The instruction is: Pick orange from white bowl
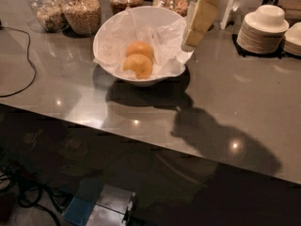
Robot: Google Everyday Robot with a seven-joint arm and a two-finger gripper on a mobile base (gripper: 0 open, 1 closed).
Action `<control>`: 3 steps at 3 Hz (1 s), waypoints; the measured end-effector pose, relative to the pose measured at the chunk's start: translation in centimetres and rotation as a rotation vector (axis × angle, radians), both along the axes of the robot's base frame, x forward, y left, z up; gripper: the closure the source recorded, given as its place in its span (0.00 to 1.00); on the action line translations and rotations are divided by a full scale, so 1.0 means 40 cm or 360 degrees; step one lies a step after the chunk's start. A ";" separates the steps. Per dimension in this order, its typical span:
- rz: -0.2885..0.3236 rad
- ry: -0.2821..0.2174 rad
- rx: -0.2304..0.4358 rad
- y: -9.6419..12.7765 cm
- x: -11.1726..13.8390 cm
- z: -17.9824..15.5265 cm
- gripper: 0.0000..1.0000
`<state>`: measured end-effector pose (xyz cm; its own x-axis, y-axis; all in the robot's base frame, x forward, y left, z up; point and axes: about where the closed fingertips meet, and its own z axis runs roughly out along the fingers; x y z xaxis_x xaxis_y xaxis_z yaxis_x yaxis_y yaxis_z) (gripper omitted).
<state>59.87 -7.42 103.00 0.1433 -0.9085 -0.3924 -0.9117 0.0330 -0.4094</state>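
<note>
Hand (190,40) position: upper centre-right of the frame, above the right rim of the white bowl (96,51). It is tilted so that its pale tip points down and left toward the bowl's interior. It carries nothing. It is released, not clenched.

Orange (137,67) position: inside the white bowl, on the crinkled paper (115,36) lining, at the near side of the hollow. A second, deeper-coloured fruit (139,48) lies directly behind it and touches it. The flaring walls and the paper keep both fruits gathered at the lowest point, so neither is likely to roll away. Their contact, however, leaves little free room on the far side of the orange.

Bowl position: on the grey counter (244,102), upper centre-left of the frame. Glass jars (82,11) stand just behind it, and a stack of small dishes (263,29) sits well apart at the upper right.

Assessment: the step in hand is the approach. The tilt suggests entry over the right rim rather than straight down. The descent needs to clear the rim and the raised paper edge, then take the nearer fruit only.
</note>
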 end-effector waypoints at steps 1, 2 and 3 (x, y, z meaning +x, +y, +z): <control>0.0130 0.0017 0.0019 0.099 0.060 -0.011 0.00; 0.0130 0.0017 0.0019 0.099 0.060 -0.011 0.00; 0.0024 0.0018 0.0169 0.113 0.070 -0.017 0.00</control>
